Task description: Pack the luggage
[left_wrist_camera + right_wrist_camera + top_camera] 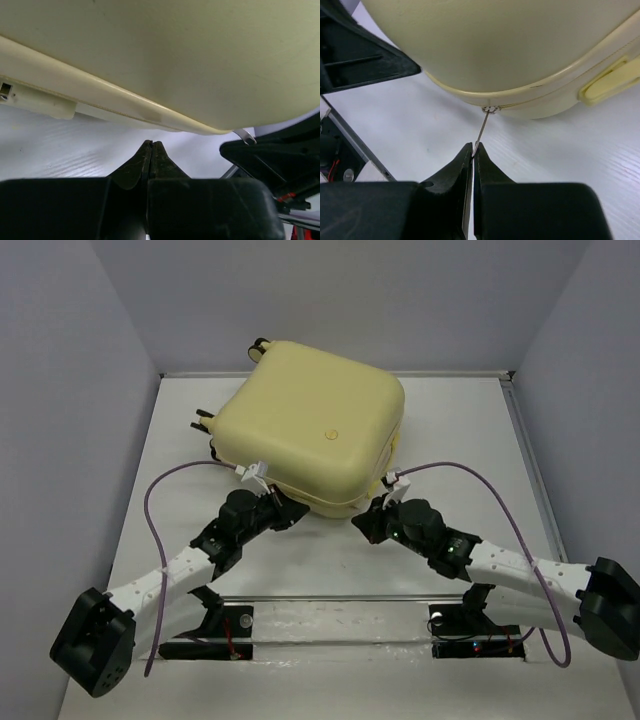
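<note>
The luggage point(310, 425) is a pale-yellow hard-shell suitcase lying flat and closed at the back middle of the table. It fills the top of the left wrist view point(175, 60) and the right wrist view point(510, 45). My left gripper point(290, 512) is at its near left edge, shut with nothing between the tips point(151, 144). My right gripper point(368, 523) is at its near corner, shut point(472, 146) on the thin metal zipper pull point(482, 127), which stretches taut to the seam. The pull's end also shows in the left wrist view point(245, 136).
Small black-and-cream wheels point(258, 347) stick out at the suitcase's far left side. A yellow handle recess point(607, 82) sits on its side. Purple cables point(150, 510) loop from both arms. Grey walls close in the table at left, back and right.
</note>
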`<control>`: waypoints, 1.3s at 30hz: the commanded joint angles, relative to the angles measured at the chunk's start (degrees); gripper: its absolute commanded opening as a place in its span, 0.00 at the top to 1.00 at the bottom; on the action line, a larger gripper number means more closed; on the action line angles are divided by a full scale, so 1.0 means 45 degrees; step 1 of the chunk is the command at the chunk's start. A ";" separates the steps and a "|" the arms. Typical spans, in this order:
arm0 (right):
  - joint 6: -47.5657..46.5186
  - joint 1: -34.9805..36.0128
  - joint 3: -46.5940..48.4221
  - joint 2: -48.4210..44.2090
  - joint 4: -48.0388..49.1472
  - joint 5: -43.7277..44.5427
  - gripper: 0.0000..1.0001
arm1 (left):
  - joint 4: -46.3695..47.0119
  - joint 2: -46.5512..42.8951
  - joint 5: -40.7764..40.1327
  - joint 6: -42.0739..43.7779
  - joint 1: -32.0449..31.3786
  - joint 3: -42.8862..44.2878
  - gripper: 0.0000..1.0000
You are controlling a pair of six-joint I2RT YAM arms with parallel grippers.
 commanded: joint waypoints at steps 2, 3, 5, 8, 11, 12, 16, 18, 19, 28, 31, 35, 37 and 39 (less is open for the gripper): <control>-0.0109 0.1884 0.0578 0.0070 0.1684 -0.0174 0.93 | 0.1627 0.1496 -0.0367 0.0544 -0.0262 0.1359 0.94; -0.0188 0.2080 0.0734 0.0148 0.1586 0.0022 0.93 | 0.1767 0.1711 -0.0386 0.0505 -0.0340 0.1535 0.94; -0.0363 0.2608 0.1067 0.0324 0.1429 0.0297 0.93 | 0.2158 0.2375 -0.0386 0.0407 -0.0535 0.2004 0.94; -0.0559 0.2883 0.1477 0.0636 0.1235 0.0746 0.93 | 0.2470 0.2708 -0.0522 0.0427 -0.0750 0.2512 0.94; -0.0580 0.3176 0.2101 0.1765 0.1875 0.0573 0.93 | 0.2821 0.3352 -0.0503 0.0407 -0.0985 0.2864 0.94; -0.0560 0.3408 0.2412 0.2350 0.2787 0.0281 0.93 | 0.2997 0.3741 -0.0445 0.0349 -0.1101 0.2903 0.94; -0.1534 0.4639 0.5223 0.5282 0.2058 0.1291 0.93 | 0.3389 0.4428 -0.0249 0.0231 -0.1259 0.3041 0.94; -0.1362 0.4641 0.5172 0.4879 0.1355 0.2346 0.93 | 0.3332 0.4059 -0.0327 0.0289 -0.1259 0.2789 0.94; -0.1148 0.4641 0.4705 0.4353 0.1216 0.3122 0.93 | 0.3060 0.3864 -0.0385 0.0348 -0.1259 0.2709 0.94; -0.0890 0.1010 0.0679 -0.1881 -0.1911 0.2740 0.57 | 0.2491 0.2416 -0.0796 0.0505 -0.1259 0.2025 0.94; -0.1261 -0.0375 0.0424 -0.1708 -0.1795 0.2215 0.57 | 0.2511 0.2475 -0.0777 0.0465 -0.1259 0.1967 0.94; -0.2472 -0.1841 -0.0045 -0.0458 -0.0039 -0.0090 0.55 | 0.2511 0.2320 -0.0776 0.0524 -0.1259 0.1811 0.94; -0.2843 -0.2290 -0.0162 -0.0282 0.0741 -0.0404 0.54 | 0.2492 0.2261 -0.0738 0.0524 -0.1259 0.1713 0.94; -0.3078 -0.2584 -0.0143 -0.0106 0.0940 -0.0620 0.53 | 0.2452 0.2183 -0.0660 0.0563 -0.1259 0.1654 0.94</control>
